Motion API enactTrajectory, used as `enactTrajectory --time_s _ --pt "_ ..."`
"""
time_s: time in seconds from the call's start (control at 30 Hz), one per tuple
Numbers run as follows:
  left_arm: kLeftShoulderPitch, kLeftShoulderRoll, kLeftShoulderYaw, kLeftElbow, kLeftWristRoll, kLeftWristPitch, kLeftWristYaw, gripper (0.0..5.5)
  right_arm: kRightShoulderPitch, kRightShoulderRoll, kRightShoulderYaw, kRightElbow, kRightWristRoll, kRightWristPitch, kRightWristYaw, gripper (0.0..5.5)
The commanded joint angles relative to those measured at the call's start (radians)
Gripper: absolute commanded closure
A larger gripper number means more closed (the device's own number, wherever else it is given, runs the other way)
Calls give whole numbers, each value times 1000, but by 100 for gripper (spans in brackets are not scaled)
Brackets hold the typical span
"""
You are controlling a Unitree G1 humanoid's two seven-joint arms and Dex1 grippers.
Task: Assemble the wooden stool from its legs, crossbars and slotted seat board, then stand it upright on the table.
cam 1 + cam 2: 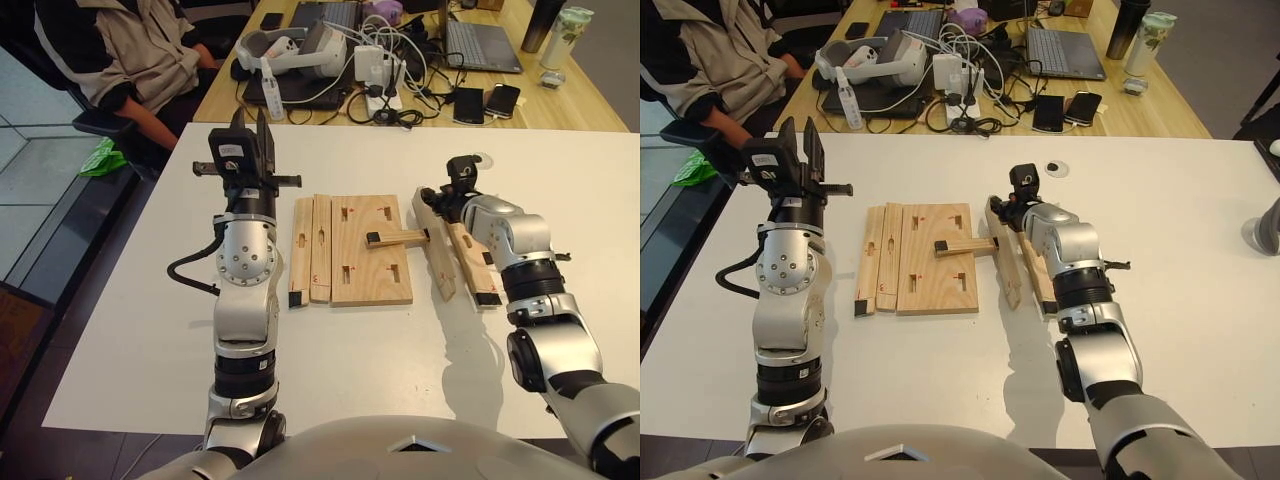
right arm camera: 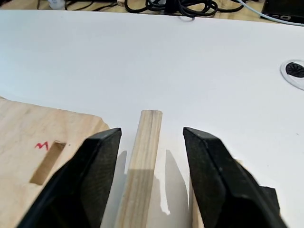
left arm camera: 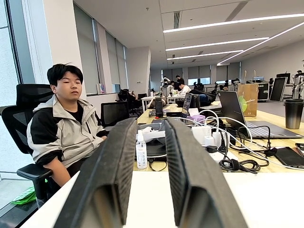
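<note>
**Stool parts lie flat; right gripper straddles a leg**

The white table [image 1: 330,370] carries everything, and every piece on it lies flat and unjoined. Behind it stands a cluttered desk [image 1: 560,100] of laptops and cables.

In the middle of the table lies the seat board [image 1: 365,280], slots facing up, some marked in red. On the robot's left, a left pair of leg pieces [image 1: 320,250] lies side by side against the board's edge, long sides touching. The outer one shows a black end toward the robot.

On the other side, a right pair of leg pieces [image 1: 437,250] lies slanted. Their far ends are close to the board's corner and their near ends fan away from it.

A short crossbar [image 1: 400,237] lies across the board's right edge. Its black-tipped end is over the middle of the board and its other end reaches the inner right piece. From here I cannot tell whether it sits in a slot or just rests on top.

The left gripper [image 1: 250,128] is held high, left of the parts, pointing toward the desk. Its fingers [image 3: 190,171] are parted with nothing between them.

The right gripper [image 2: 152,137] is low over the far end of the inner right piece. Its fingers [image 2: 97,175] are spread on either side of the wood, with a sliver of gap each way, so they are not clamping it.
</note>
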Motion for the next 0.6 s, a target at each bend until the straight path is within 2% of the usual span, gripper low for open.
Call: enactTrajectory --time_s 0.03,0.17,0.27,0.37,0.5,0.6 --pt "-4 -7 -6 -1 13 7 3 446 -75 11 31 96 -53 40 22 307" --pt "-8 -8 -7 -5 13 9 4 446 -40 -24 8 -42 -31 154 73 307" --pt "9 -5 3 -18 16 11 11 446 37 -123 -50 -386 56 390 139 307" --pt "21 -9 5 -27 22 12 20 446 109 -254 -28 -643 152 575 251 307" --pt "17 -13 3 -25 25 11 25 446 212 -346 20 -765 210 670 322 307" --pt "13 -12 8 -20 23 9 22 446 265 -354 57 -757 189 665 309 307"
